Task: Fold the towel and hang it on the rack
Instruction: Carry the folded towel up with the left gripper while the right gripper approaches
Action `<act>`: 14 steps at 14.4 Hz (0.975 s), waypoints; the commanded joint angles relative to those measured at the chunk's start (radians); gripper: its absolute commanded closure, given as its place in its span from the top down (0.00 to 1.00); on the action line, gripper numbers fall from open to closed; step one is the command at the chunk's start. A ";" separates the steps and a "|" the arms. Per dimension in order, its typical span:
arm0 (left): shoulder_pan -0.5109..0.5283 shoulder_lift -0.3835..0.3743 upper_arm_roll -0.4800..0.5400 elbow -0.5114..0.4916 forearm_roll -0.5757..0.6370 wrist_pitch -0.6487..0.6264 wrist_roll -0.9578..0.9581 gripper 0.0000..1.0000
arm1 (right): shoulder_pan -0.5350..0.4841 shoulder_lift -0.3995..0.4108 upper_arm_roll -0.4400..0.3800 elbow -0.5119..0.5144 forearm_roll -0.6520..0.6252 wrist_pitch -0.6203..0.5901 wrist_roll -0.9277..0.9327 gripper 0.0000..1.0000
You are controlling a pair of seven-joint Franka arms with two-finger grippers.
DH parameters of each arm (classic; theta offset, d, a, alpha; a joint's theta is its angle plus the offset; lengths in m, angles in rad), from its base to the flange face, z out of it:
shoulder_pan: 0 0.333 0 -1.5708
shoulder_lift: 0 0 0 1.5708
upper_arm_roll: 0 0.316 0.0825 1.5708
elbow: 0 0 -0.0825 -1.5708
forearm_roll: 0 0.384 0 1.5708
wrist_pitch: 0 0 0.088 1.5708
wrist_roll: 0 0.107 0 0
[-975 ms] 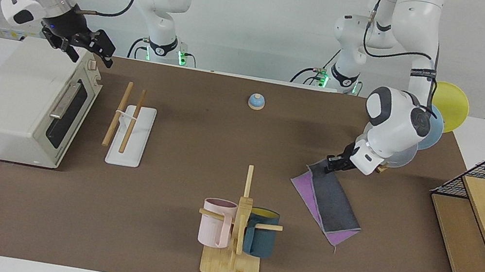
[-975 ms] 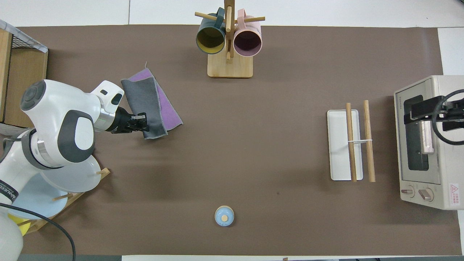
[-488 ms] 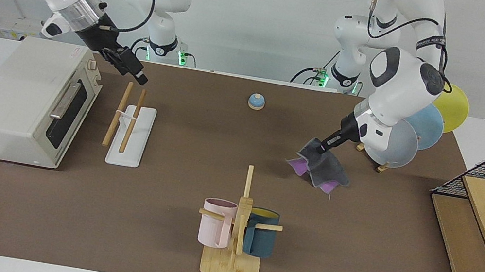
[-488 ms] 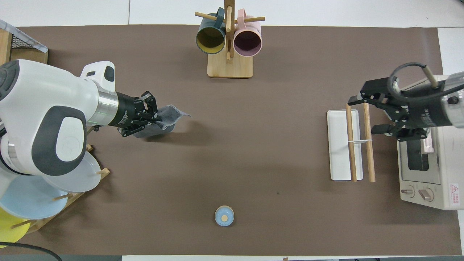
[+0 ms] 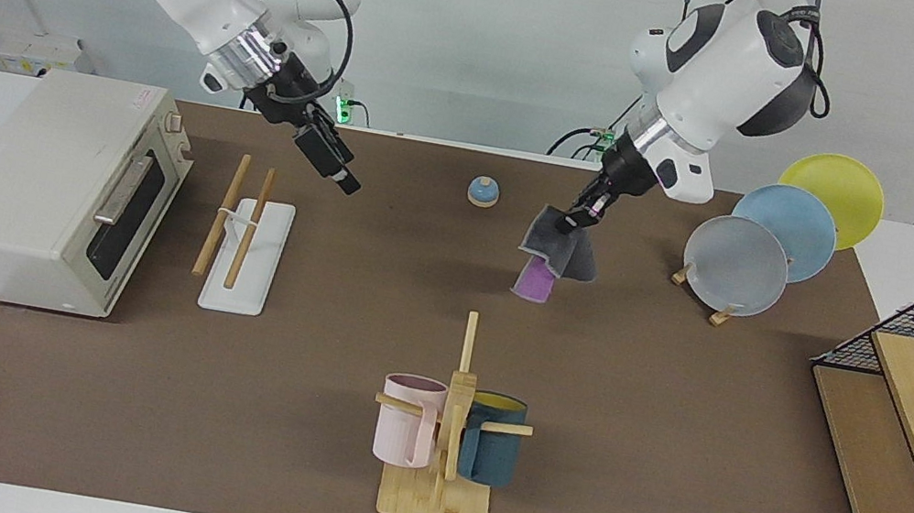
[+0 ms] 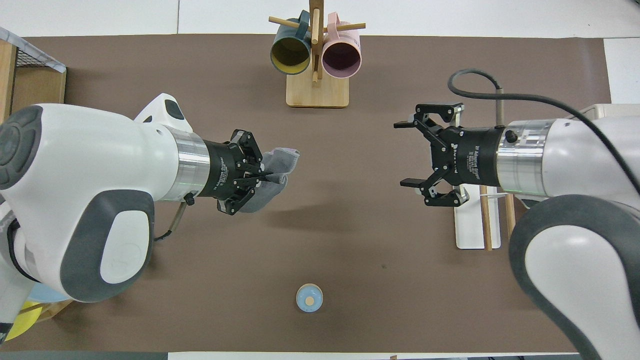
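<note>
My left gripper (image 5: 580, 215) is shut on the towel (image 5: 552, 259), which hangs bunched below it, dark grey outside with a purple fold at the bottom. It is up in the air over the mat near the table's middle, also in the overhead view (image 6: 265, 172), where the towel (image 6: 281, 159) pokes out past the fingers. My right gripper (image 5: 344, 179) is open and empty in the air, over the mat between the rack (image 5: 242, 239) and the table's middle. In the overhead view the right gripper (image 6: 405, 153) faces the towel, and the right arm partly hides the rack (image 6: 470, 225).
A toaster oven (image 5: 50, 188) stands at the right arm's end. A mug tree (image 5: 448, 422) with two mugs stands far from the robots. A small bell (image 5: 483, 191) sits near the robots. A plate stand (image 5: 753, 260) and a wooden shelf (image 5: 904, 415) are at the left arm's end.
My left gripper has lifted the towel off the mat and carried it toward the table's middle. My right gripper has swung from over the oven, past the rack, toward the middle.
</note>
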 commanded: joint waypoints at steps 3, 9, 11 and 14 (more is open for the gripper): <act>-0.004 -0.024 -0.084 -0.004 -0.054 0.046 -0.184 0.00 | 0.169 0.031 0.000 -0.019 0.032 0.158 0.086 1.00; -0.004 -0.024 -0.099 -0.008 -0.054 0.057 -0.212 0.00 | 0.206 0.096 0.000 -0.022 0.042 0.192 0.096 1.00; -0.004 -0.024 -0.099 -0.010 -0.054 0.064 -0.226 0.00 | 0.209 0.106 0.000 -0.024 0.059 0.212 0.096 1.00; -0.004 -0.024 -0.099 -0.010 -0.054 0.064 -0.232 0.00 | 0.215 0.108 0.002 -0.022 0.059 0.215 0.088 0.85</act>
